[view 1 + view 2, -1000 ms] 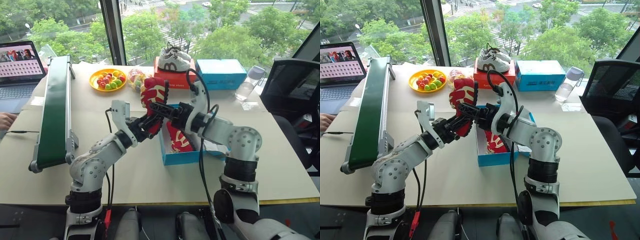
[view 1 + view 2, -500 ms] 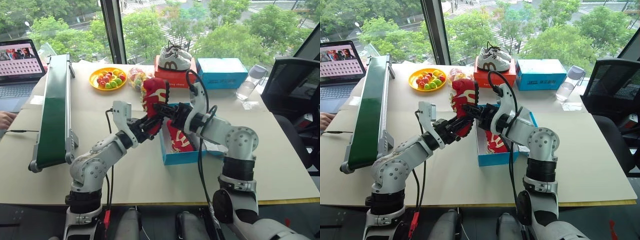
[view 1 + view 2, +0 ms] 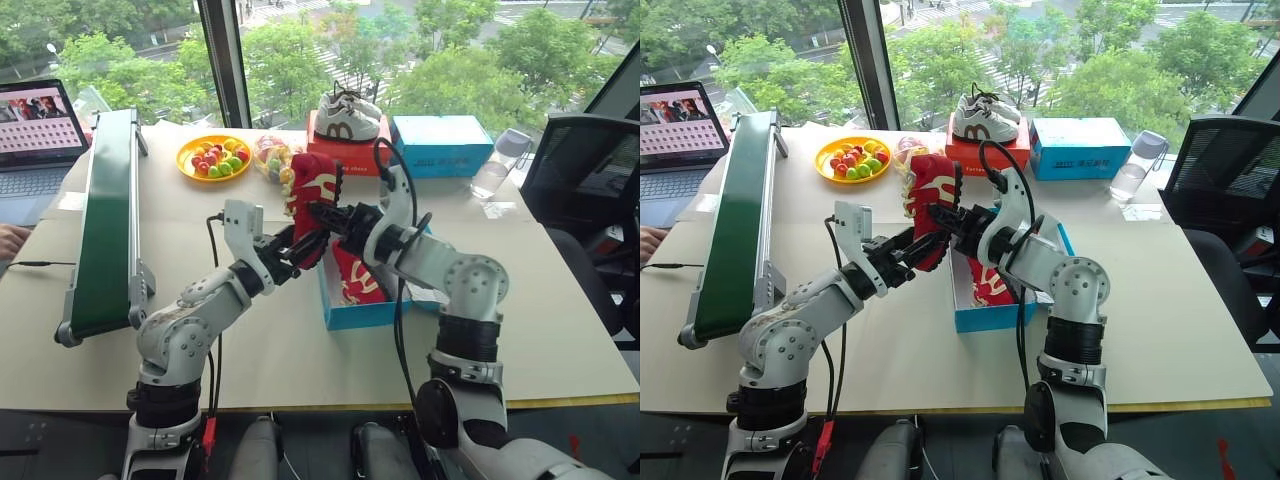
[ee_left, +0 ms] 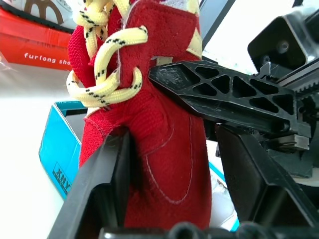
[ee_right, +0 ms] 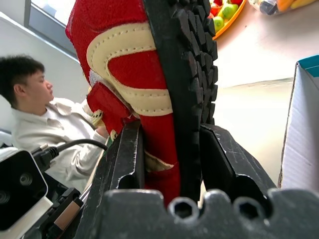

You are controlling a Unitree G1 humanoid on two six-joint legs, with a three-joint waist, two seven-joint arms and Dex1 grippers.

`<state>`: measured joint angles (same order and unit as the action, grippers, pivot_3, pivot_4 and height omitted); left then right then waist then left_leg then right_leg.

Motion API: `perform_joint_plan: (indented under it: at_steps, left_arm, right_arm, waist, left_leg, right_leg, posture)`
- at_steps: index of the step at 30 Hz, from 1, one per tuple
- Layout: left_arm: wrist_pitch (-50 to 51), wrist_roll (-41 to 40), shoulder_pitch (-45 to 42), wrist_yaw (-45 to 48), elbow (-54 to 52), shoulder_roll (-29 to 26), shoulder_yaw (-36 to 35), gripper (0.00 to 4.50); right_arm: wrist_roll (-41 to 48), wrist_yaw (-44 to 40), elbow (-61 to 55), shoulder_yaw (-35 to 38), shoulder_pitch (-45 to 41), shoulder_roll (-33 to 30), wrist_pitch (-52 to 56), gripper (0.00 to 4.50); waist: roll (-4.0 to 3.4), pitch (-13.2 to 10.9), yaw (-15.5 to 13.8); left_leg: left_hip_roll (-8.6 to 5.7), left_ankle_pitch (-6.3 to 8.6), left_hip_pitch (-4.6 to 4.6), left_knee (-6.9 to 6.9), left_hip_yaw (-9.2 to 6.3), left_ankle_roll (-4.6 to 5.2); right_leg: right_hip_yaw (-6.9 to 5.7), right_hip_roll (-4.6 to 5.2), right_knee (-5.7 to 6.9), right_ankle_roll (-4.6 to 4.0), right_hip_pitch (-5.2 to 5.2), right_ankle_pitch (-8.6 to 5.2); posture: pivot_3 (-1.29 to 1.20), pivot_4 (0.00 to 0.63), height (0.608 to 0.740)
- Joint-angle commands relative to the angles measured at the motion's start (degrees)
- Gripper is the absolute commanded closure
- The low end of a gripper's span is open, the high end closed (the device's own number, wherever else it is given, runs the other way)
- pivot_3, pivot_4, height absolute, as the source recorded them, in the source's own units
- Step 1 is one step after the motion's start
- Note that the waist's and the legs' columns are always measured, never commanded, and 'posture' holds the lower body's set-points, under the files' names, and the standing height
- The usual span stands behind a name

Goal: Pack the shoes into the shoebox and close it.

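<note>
One red shoe (image 3: 352, 280) lies in the open blue shoebox (image 3: 350, 315). 2nd shoe (image 3: 312, 200) held above worktop, right hand (image 3: 325, 214) clamped on it, left hand (image 3: 300, 248) half-open round it. Still to do: pack it, close lid.

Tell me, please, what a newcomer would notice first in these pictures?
A red shoe is held up above the table's middle, with the left gripper and the right gripper both around it. Just beneath, the open blue shoebox already holds the other red shoe. Farther back, white sneakers sit on a red box.
</note>
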<state>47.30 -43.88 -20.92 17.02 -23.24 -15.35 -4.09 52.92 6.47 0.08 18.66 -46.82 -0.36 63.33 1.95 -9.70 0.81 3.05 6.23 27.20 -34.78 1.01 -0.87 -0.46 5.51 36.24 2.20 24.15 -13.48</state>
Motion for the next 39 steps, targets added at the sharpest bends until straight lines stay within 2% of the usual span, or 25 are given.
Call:
perform_joint_plan:
  at_steps: [1,6,12,22,32,39]
  left_arm:
    - [-0.6,-0.3,2.4,3.3,-4.5,-1.6,2.2,1.84]
    - [-0.8,-0.1,5.8,4.6,-5.5,-2.9,3.2,1.84]
    - [-1.1,0.2,5.6,4.2,-5.1,-2.4,3.3,1.84]
    - [-1.1,1.0,6.3,3.4,-5.7,-1.2,3.6,1.84]
    - [-0.9,0.9,6.4,2.2,-6.3,-1.2,3.2,1.84]
    - [-0.8,0.8,6.1,1.8,-6.7,-1.4,3.1,1.84]
  right_arm:
    - [-2.8,-0.1,0.6,1.3,-4.9,-3.2,-5.4,2.84]
    - [-7.0,-4.1,7.2,-1.0,-10.6,-11.3,-3.1,2.84]
    - [-7.3,-8.8,12.1,-4.0,-13.4,-16.2,6.1,2.84]
    - [-10.8,-11.4,17.8,-6.8,-12.0,-13.9,10.5,2.84]
    - [-18.3,-13.7,28.2,-8.9,-7.5,-8.9,5.2,2.84]
    - [-31.3,-21.4,37.1,-20.0,-7.7,-15.0,-7.8,2.84]
  waist:
    - [-0.02,0.0,-0.2]
    - [-0.02,0.0,-0.1]
    - [-0.03,0.0,0.1]
    - [-0.04,0.0,0.0]
    - [-0.06,0.0,0.0]
    - [-0.17,0.1,-0.1]
  left_leg:
    - [0.00,0.00,0.01,0.00,-0.01,0.00]
    - [0.00,0.00,0.01,0.01,0.01,0.00]
    - [0.00,0.00,0.00,0.01,0.01,0.00]
    - [0.00,0.00,0.01,-0.04,0.01,0.01]
    - [0.00,0.00,-0.04,-0.07,0.00,0.01]
    - [0.01,0.00,-0.59,-0.04,0.01,0.00]
  right_leg:
    - [-0.01,0.00,-0.01,0.00,0.00,0.00]
    - [0.00,0.00,0.00,-0.01,0.01,0.00]
    - [0.02,0.00,-0.01,-0.02,0.00,0.00]
    - [0.02,0.00,0.02,-0.01,0.00,0.00]
    - [0.02,-0.02,0.05,0.00,-0.06,0.01]
    - [0.03,-0.03,0.04,-0.02,-0.51,0.01]
  posture:
    - [0.00,0.150,0.738]
    - [0.00,0.150,0.738]
    - [0.00,0.150,0.738]
    - [0.00,0.150,0.738]
    - [0.00,0.150,0.738]
    - [0.00,0.150,0.738]
